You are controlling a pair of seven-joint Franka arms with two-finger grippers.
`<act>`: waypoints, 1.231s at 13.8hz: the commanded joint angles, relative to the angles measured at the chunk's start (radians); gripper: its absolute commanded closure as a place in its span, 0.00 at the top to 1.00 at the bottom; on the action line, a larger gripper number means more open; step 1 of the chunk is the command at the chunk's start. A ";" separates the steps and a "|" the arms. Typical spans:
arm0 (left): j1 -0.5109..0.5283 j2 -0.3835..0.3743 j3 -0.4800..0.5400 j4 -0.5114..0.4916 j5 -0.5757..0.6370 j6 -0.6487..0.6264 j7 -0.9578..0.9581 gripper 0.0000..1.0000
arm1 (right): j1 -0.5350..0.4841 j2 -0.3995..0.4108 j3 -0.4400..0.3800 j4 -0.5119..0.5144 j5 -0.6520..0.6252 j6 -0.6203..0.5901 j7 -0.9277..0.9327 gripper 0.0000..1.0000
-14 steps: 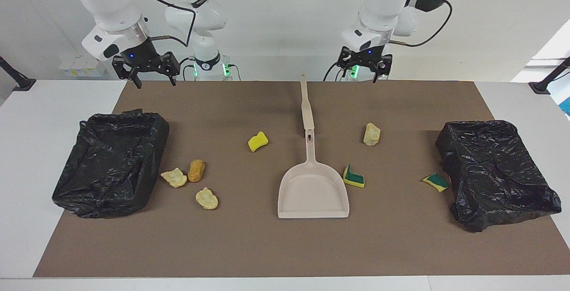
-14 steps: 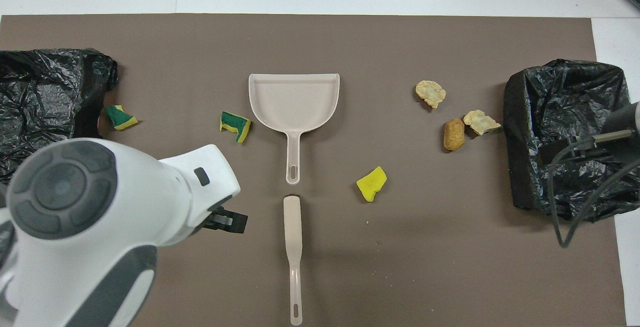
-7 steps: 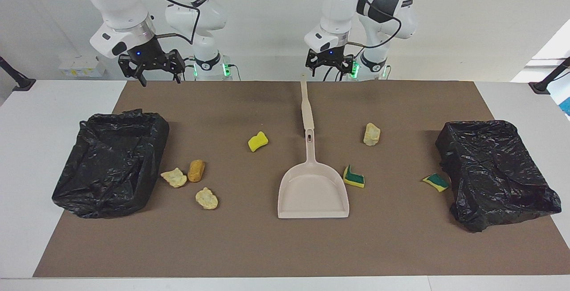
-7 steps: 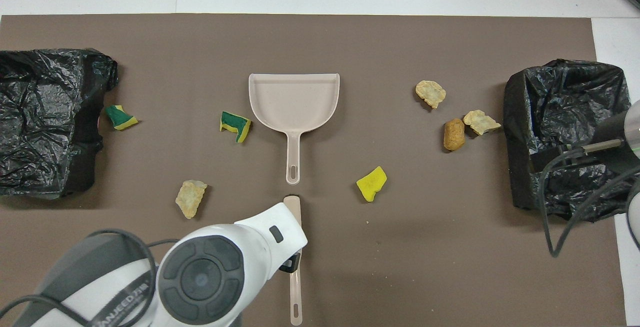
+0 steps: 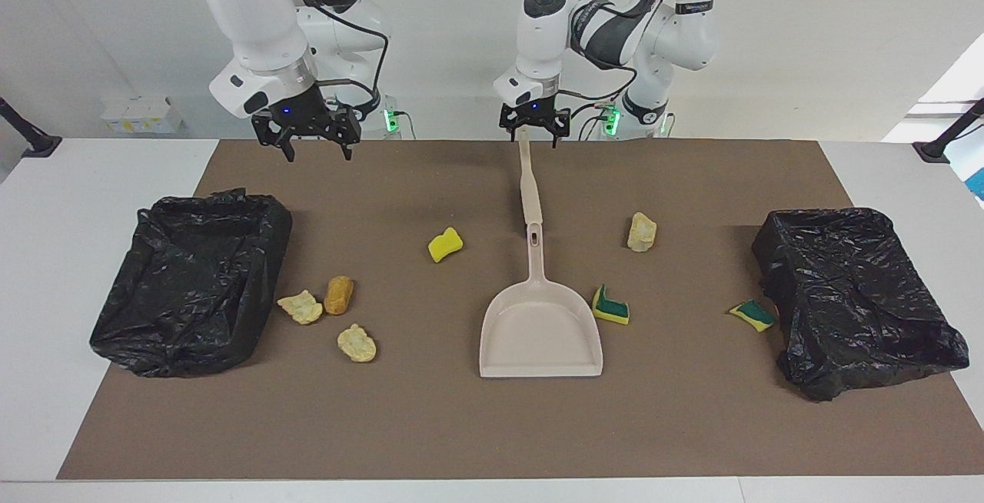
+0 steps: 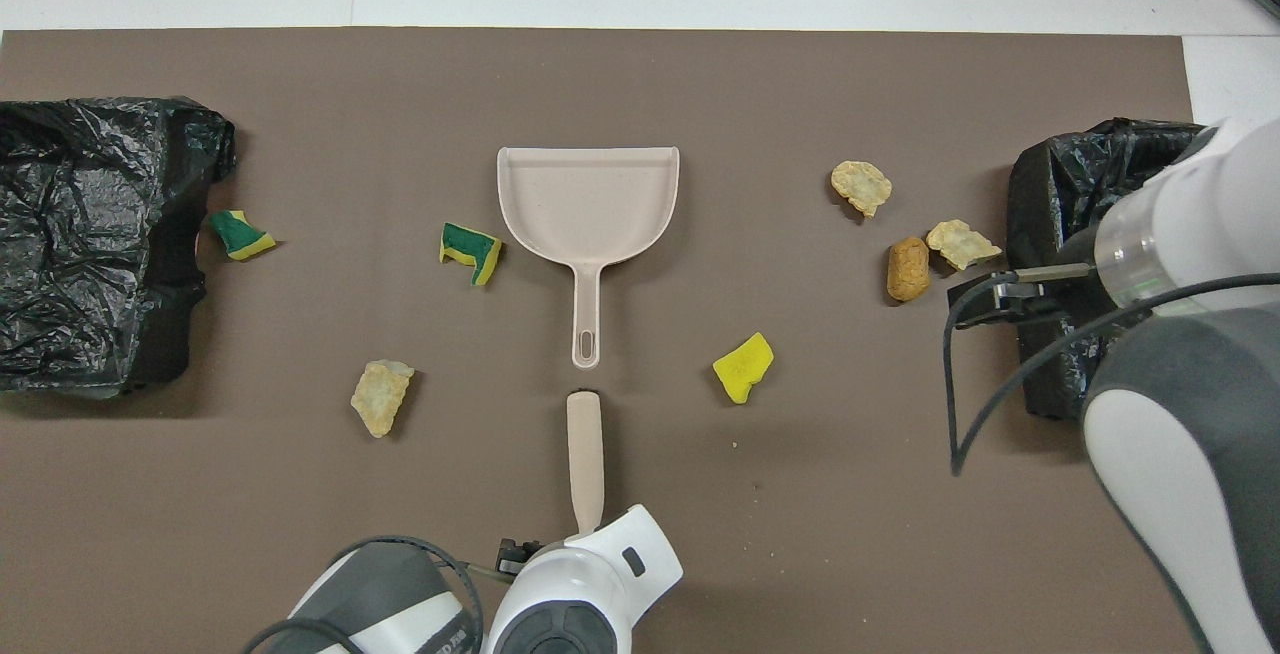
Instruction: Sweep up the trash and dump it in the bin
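Observation:
The beige brush (image 5: pixel 529 188) lies on the brown mat, in line with the beige dustpan's (image 5: pixel 540 330) handle and nearer to the robots. My left gripper (image 5: pixel 534 136) is open, its fingers above the brush's handle end. My right gripper (image 5: pixel 317 151) is open and empty, up over the mat near the bin on its side. The trash lies loose: a yellow sponge (image 5: pixel 445 244), two yellow-green sponges (image 5: pixel 611 307) (image 5: pixel 752 314), beige chunks (image 5: pixel 640 231) (image 5: pixel 300 307) (image 5: pixel 357 343) and an orange-brown lump (image 5: pixel 339 294).
Two bins lined with black bags stand on the mat, one at the right arm's end (image 5: pixel 192 280) and one at the left arm's end (image 5: pixel 853 295). In the overhead view the left arm hides the brush's (image 6: pixel 586 454) handle end, and the right arm covers part of a bin (image 6: pixel 1050 194).
My left gripper has swung toward the middle of the table and come down above the brush's handle end. My right gripper has moved toward the middle too. Nothing on the mat has moved.

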 commanded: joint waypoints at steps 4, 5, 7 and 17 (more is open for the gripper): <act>-0.057 0.052 0.016 -0.076 -0.010 0.139 -0.081 1.00 | 0.112 0.097 -0.001 -0.004 0.058 0.171 0.267 1.00; -0.057 0.061 0.016 -0.093 -0.011 0.144 -0.098 1.00 | 0.144 0.122 -0.001 -0.004 0.057 0.207 0.344 1.00; -0.057 0.060 0.016 -0.101 -0.011 0.141 -0.109 0.91 | 0.198 0.163 -0.002 -0.002 0.057 0.277 0.433 1.00; -0.015 0.052 0.030 -0.014 -0.013 -0.001 -0.051 0.00 | 0.298 0.316 -0.001 0.008 0.084 0.452 0.556 1.00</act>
